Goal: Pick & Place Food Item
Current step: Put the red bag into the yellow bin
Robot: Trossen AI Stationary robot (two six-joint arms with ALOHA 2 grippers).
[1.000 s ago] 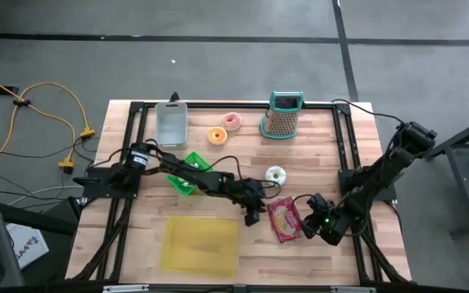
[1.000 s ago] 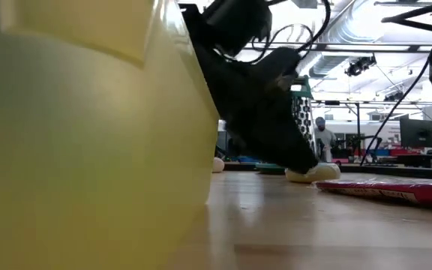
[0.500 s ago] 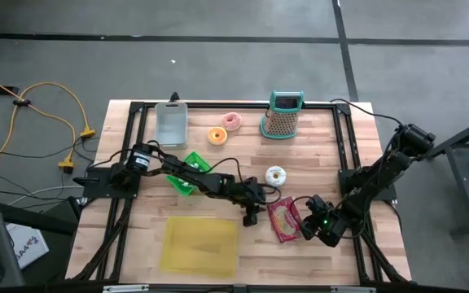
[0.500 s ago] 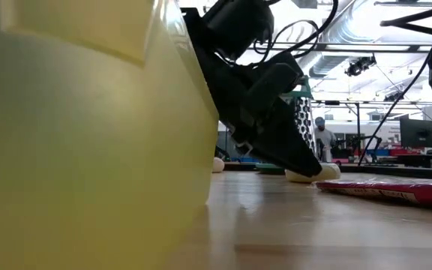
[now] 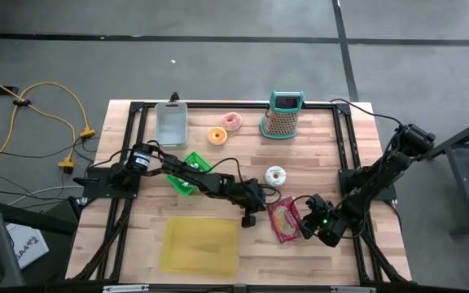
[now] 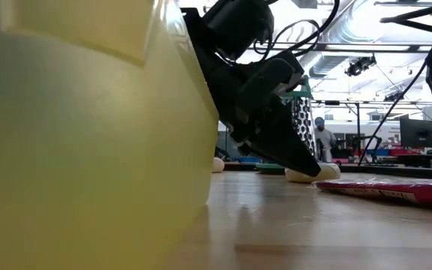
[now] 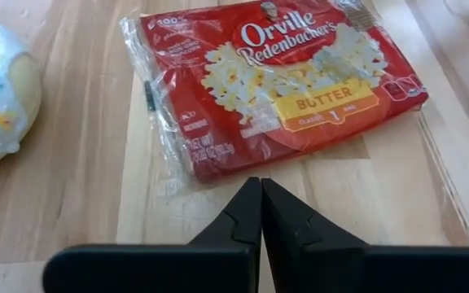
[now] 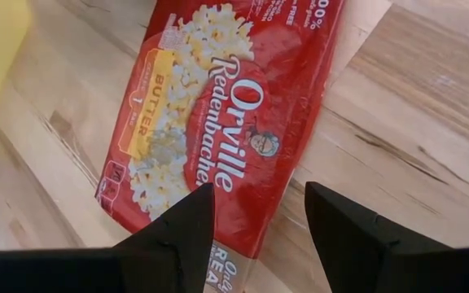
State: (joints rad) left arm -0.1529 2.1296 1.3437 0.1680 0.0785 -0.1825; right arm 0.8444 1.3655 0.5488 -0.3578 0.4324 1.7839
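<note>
On the wooden table, nearest the low camera, stands a yellow bin. Beyond it, the left gripper has its fingers pressed together on nothing, tips just short of a red popcorn bag. This bag lies flat between both arms. It looks light, soft and crinkly; its loose plastic edge seems the best hold. The right gripper hovers over the bag, fingers spread. Farther off sits a frosted donut.

popcorn bag bright red, white lettering, yellow butter label; donut white-glazed w/ blue and orange bits; another donut orange, third pink; grater teal-topped; tray yellow; bin grey
</note>
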